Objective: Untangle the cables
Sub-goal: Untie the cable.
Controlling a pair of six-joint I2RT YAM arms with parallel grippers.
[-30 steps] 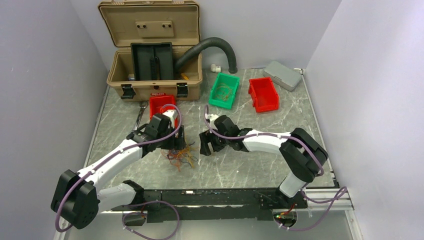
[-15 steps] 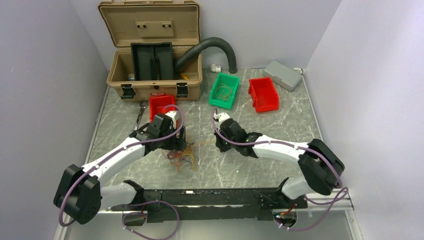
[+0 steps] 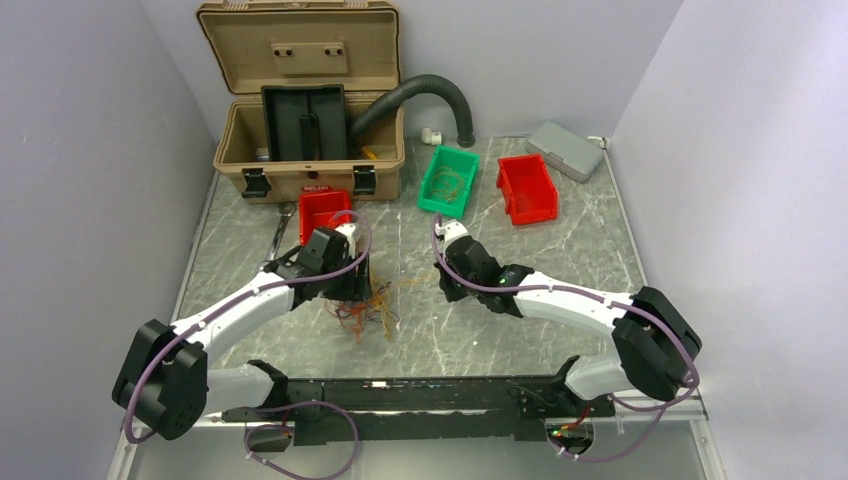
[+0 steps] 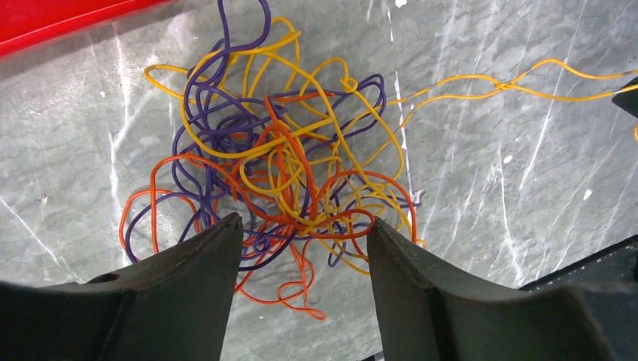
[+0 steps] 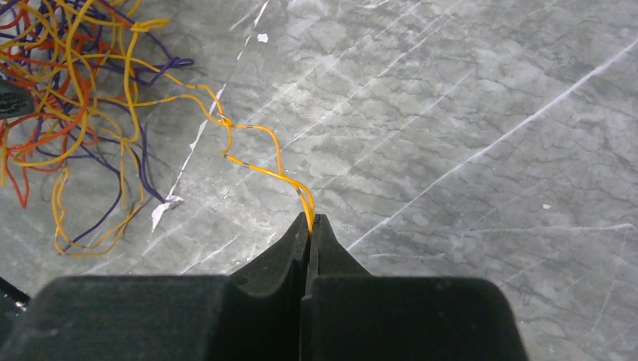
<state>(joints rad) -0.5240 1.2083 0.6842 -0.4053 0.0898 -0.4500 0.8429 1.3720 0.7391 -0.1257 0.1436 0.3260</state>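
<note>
The cables [image 4: 286, 173] lie as a tangle of yellow, orange and purple wire on the marble table [image 5: 489, 113]. My left gripper [image 4: 301, 226] hangs over the tangle, jaws apart, straddling its near edge. My right gripper [image 5: 310, 222] is closed, pinching one yellow strand [image 5: 256, 169] that I see leading back to the tangle

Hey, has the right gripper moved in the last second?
Yes. The right gripper shifted rightward, away from the cables, now roughly below the green bin.
</note>
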